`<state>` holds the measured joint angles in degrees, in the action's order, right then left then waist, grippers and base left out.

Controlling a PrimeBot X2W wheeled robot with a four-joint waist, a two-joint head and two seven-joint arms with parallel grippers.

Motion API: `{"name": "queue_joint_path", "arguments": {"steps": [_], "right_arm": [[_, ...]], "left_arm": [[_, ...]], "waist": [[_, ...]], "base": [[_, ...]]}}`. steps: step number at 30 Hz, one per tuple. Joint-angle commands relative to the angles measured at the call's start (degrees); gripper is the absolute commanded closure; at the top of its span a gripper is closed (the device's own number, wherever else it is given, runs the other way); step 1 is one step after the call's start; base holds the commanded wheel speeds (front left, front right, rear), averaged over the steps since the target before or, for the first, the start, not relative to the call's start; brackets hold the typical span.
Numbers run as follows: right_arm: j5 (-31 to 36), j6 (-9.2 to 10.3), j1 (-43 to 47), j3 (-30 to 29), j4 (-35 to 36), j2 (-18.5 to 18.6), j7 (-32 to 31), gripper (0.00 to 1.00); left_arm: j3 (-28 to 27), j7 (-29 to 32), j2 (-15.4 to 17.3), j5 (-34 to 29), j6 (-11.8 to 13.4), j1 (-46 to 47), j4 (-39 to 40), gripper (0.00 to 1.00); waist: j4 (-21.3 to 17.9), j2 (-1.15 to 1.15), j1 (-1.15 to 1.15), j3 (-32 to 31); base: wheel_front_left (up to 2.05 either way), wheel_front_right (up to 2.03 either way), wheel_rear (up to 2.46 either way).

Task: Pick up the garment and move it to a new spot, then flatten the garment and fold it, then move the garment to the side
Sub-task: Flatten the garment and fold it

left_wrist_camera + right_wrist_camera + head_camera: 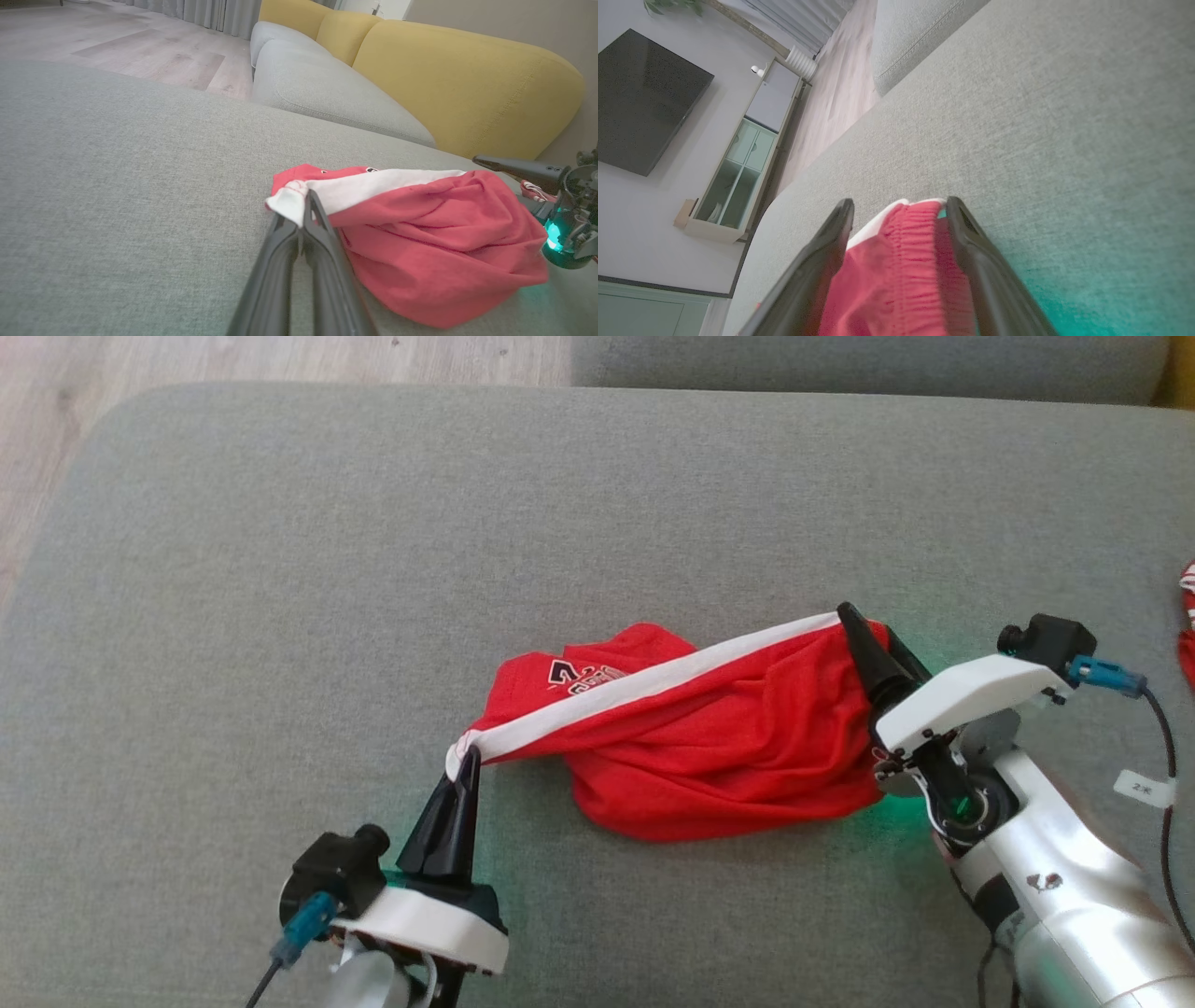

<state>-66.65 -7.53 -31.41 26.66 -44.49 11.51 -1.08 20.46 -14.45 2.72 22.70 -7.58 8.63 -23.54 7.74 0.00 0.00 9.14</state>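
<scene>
As left end effector [470, 758] clamps its white band [653, 681], the red garment [728, 765] bunches in wide-spread right end effector [900, 204]

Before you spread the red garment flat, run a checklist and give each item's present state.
1. The left tool shut on the white band's end: ok.
2. The right tool clamped on the garment: not ok; jaws stand wide, fabric between them.
3. Band stretched between both tools: ok.
4. Garment flat on the grey cushion: not ok, bunched.
5. The other red item at the cushion's right edge, apart from the garment: ok.
</scene>
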Motion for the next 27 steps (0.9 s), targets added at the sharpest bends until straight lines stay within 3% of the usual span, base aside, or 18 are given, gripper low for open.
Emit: {"name": "queue_joint_path", "arguments": {"steps": [1,4,9,13,15,21,27], "right_arm": [[-0.9,0.04,-2.1,1.1,0.9,0.2,0.3,0.00],[-2.0,0.04,-2.6,1.8,-0.2,0.2,-0.2,0.13],[-3.6,0.04,-3.3,2.7,-0.5,0.3,0.2,0.09],[-4.7,0.04,-3.7,3.3,-0.3,0.6,1.1,0.18],[-5.4,0.04,-3.8,3.7,-0.3,0.7,1.2,0.33],[-6.4,0.04,-4.2,4.8,-0.6,1.1,2.5,1.00],[-6.3,0.04,-4.8,5.8,-0.1,1.7,5.7,1.00]], "left_arm": [[-1.4,-0.5,0.2,-0.1,0.1,2.2,1.8,1.00],[-1.1,-0.5,0.2,0.0,0.1,2.4,1.8,1.00],[-1.0,-0.5,0.2,0.2,0.1,2.7,1.9,1.00],[-1.2,-0.5,0.2,0.0,0.1,2.9,1.8,1.00],[-1.2,-0.5,0.2,-0.1,0.1,2.9,1.7,1.00],[-1.0,-0.5,0.2,0.0,0.1,3.0,1.6,1.00],[-1.2,-0.5,0.2,0.0,0.1,3.1,1.3,1.00]], "waist": [[0.2,0.00,0.00,0.2],[0.6,0.00,0.00,0.5],[1.0,0.00,0.00,0.9],[1.1,0.00,0.00,1.0],[1.1,0.00,0.00,1.1],[1.1,0.00,0.00,1.0],[1.1,0.00,0.00,0.6]], "base": [[0.00,0.00,0.00],[0.00,0.00,0.00],[0.00,0.00,0.00],[0.00,0.00,0.00],[0.00,0.00,0.00],[0.00,0.00,0.00],[0.00,0.00,0.00]]}}
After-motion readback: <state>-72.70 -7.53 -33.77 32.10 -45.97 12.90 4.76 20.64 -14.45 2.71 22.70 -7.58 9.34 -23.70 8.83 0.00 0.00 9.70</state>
